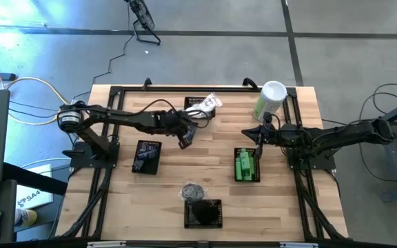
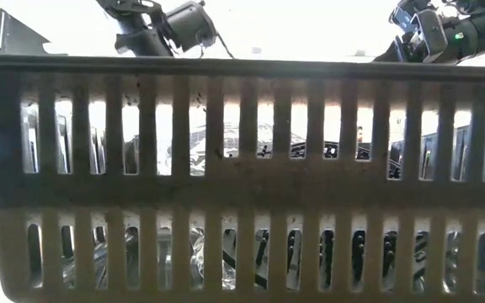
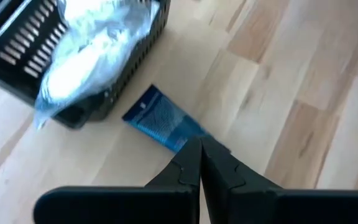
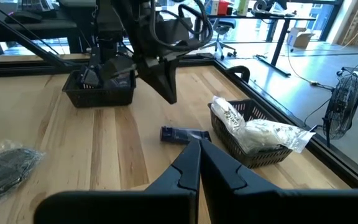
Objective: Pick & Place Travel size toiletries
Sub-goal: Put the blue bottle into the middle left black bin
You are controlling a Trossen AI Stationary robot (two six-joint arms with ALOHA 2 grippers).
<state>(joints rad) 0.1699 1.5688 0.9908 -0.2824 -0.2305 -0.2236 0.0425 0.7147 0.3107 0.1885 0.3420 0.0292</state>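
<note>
Table (image 1: 205,172), high view: four black baskets; top-centre basket (image 1: 197,105) holds white packets (image 1: 210,102).

Blue tube (image 3: 160,118) lies on wood just beside that basket, outside it.

Left gripper (image 1: 185,140) hovers near tube, fingers together, holding nothing.

Right gripper (image 1: 258,135) at right-centre, also closed, empty, waiting above green bottles (image 1: 244,165).

I judge: I must open left fingers first, lower straddling tube across its narrow side, avoid basket wall.

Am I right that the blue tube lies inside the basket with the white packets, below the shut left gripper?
Not quite. The blue tube lies on the bare wood beside that basket, not inside it, as the left wrist view shows. The left gripper above it is shut.
</note>
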